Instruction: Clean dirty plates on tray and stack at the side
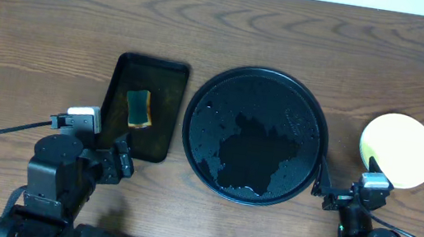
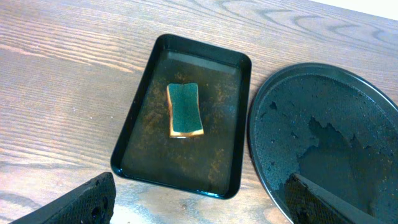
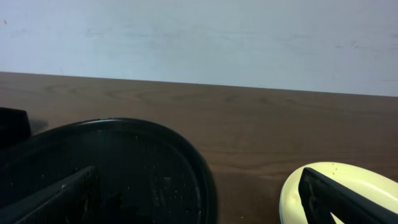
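Arms sat low at the near edge of the wood-grain tabletop point(image 1: 44, 12), the left at about 7 o'clock from the round black tray point(image 1: 232, 96) and the right at about 5 o'clock. The left gripper point(image 2: 196, 211) hung above the near end of the rectangular black tray point(image 2: 134, 134), its jaws spread wide with nothing between them. The right gripper point(image 3: 199, 211) pointed level toward 12 o'clock, its jaws likewise spread wide and empty, one finger point(image 3: 56, 199) over the round tray's rim and the other before the pale yellow plate point(image 1: 399, 151). That plate lay on bare tabletop at 3 o'clock from the round tray, just clear of its rim, its face marked with a few small dark specks. Whether other plates lay under it could not be told. The round tray carried only a wet patch and scattered droplets. At its 9 o'clock, the rectangular tray held a green-topped yellow sponge point(image 2: 185, 110).
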Robot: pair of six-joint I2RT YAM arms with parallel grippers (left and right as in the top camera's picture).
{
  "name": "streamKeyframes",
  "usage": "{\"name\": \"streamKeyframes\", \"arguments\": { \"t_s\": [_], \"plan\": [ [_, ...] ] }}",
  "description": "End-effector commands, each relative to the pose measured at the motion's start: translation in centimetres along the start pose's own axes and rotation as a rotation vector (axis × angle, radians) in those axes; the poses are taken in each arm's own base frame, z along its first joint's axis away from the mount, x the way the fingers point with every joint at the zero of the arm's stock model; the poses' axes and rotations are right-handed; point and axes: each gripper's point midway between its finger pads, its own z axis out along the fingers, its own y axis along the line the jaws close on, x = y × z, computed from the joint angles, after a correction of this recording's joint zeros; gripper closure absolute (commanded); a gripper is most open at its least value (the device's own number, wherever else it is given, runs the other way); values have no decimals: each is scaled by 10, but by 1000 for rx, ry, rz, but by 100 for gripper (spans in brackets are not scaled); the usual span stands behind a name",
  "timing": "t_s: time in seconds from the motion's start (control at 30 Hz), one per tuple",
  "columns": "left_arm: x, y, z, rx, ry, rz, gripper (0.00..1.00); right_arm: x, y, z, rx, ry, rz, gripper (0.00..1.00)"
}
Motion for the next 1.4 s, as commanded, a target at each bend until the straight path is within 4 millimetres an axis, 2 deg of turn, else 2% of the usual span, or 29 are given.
{"name": "streamKeyframes", "arguments": {
  "t_s": [0.0, 0.93, 1.17, 1.37],
  "plan": [
    [0, 2, 1, -9, -1, -9, 13, 1, 1, 0, 0, 1, -19, 1],
    [1, 2, 1, -10, 2, -9, 13, 1, 1, 0, 0, 2, -19, 1],
    [20, 13, 4, -36, 12, -26, 13, 1, 1, 0, 0, 2, -19, 1],
    [44, 26, 26, -49, -45, -53, 13, 1, 1, 0, 0, 2, -20, 1]
  ]
}}
